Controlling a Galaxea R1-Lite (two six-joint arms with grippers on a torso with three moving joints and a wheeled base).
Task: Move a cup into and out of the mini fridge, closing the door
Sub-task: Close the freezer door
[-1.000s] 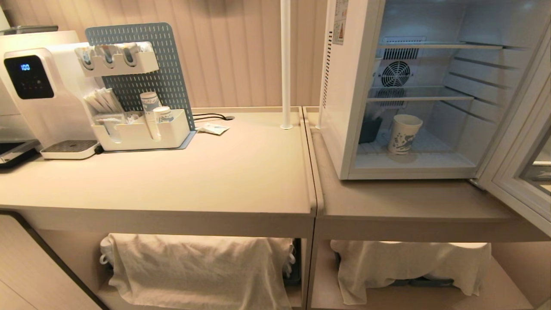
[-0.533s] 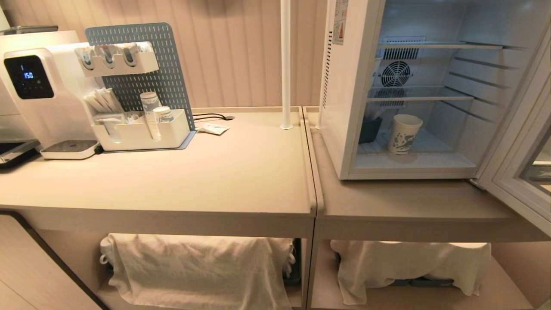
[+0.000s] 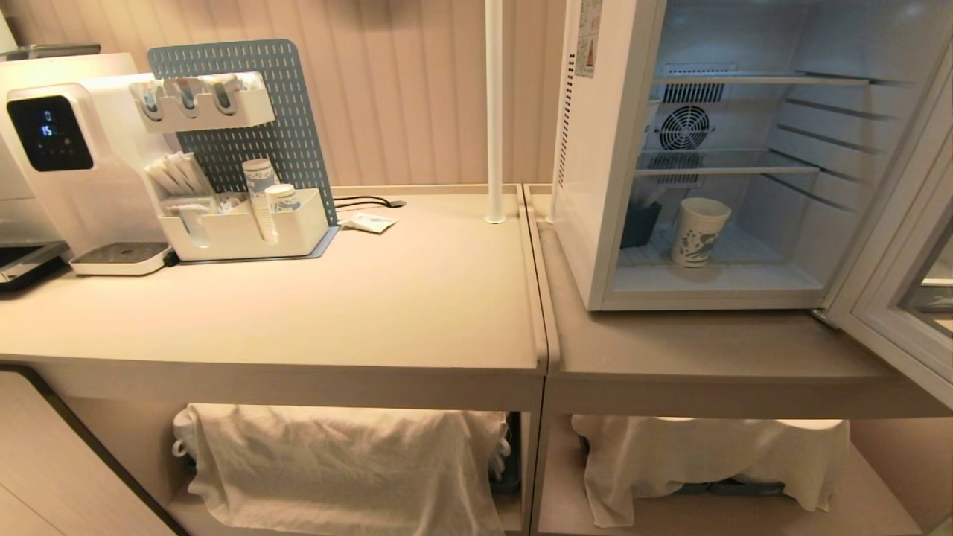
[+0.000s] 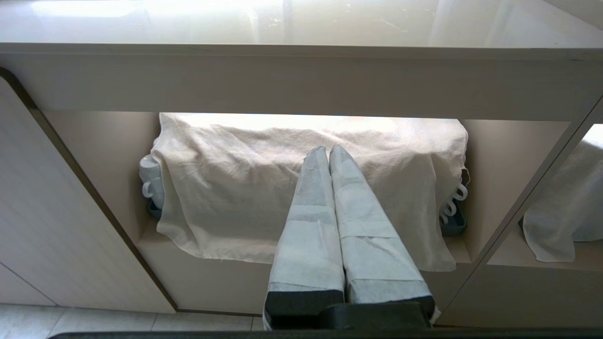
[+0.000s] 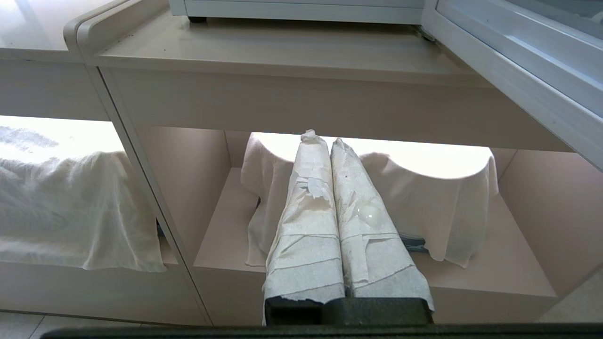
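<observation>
The left gripper (image 4: 328, 153) is found parked low before the cloth-covered shelf (image 4: 301, 188) under the counter, its wrapped fingers pressed together on nothing. Further right, the mini fridge (image 3: 595, 186) is seen on the counter with the cup (image 3: 698, 231) standing upright on its floor, below the clear shelves. The door (image 3: 904, 298) is swung wide at the far right. The right gripper (image 5: 324, 141) is likewise parked low and clenched empty. The cup is judged placed inside; its removal and the door's closing remain undone. Against the earlier frames, only the coffee machine (image 3: 67, 164) display reading is altered; nothing else is moved.
</observation>
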